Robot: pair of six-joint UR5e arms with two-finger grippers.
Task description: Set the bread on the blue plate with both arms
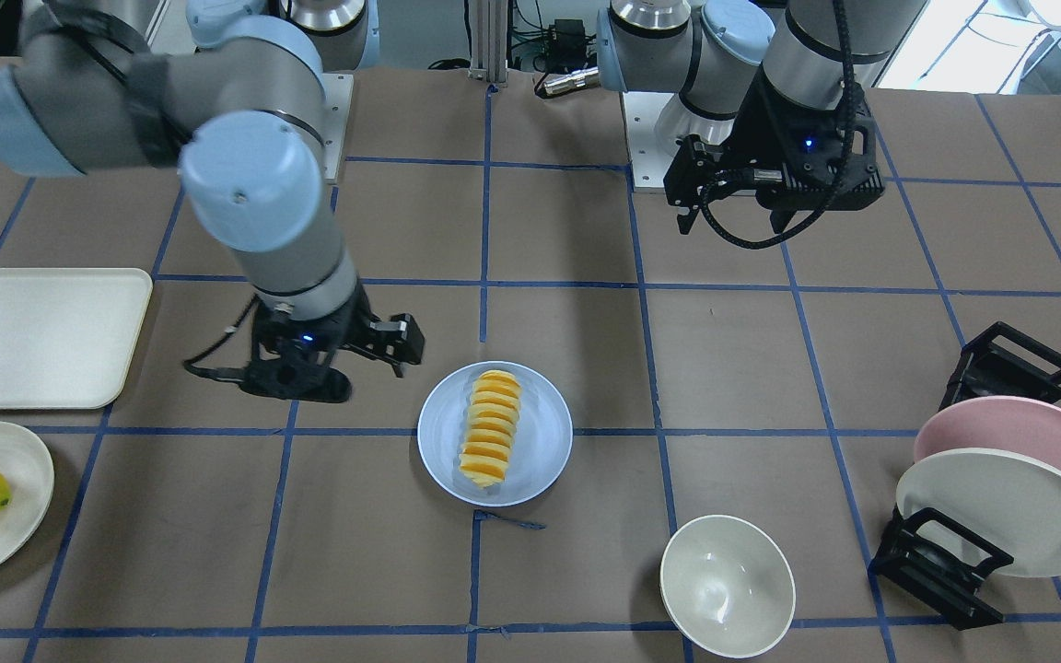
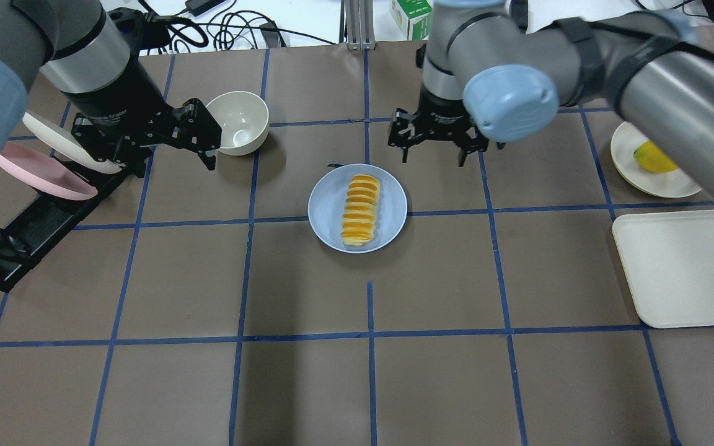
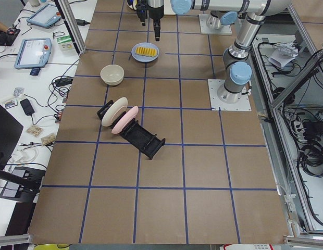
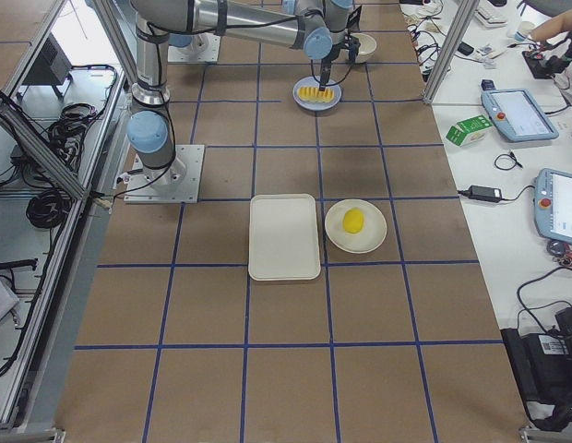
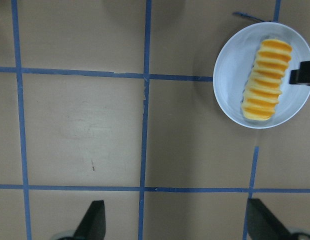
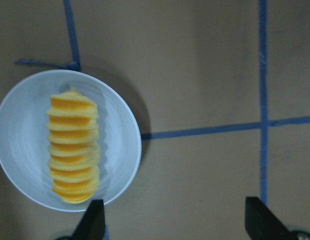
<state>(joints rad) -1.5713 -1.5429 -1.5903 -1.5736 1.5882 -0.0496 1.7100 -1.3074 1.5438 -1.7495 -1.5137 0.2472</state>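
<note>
The bread (image 1: pixel 491 428), a row of orange-yellow slices, lies on the blue plate (image 1: pixel 540 442) at the table's middle; both also show in the overhead view, bread (image 2: pixel 360 209) on plate (image 2: pixel 329 210). My right gripper (image 2: pixel 432 155) is open and empty, hanging just beyond the plate's far right rim. Its wrist view shows the bread (image 6: pixel 74 145) on the plate (image 6: pixel 20 145) below and to the left. My left gripper (image 2: pixel 208 139) is open and empty, well to the plate's left high over the table. Its wrist view shows the bread (image 5: pixel 265 85) at the upper right.
A white bowl (image 2: pixel 242 121) stands beyond the blue plate, to its left. A black rack (image 2: pixel 41 210) holds a pink and a cream plate at the far left. A lemon (image 2: pixel 653 157) on a cream plate and a cream tray (image 2: pixel 685 266) are at the right.
</note>
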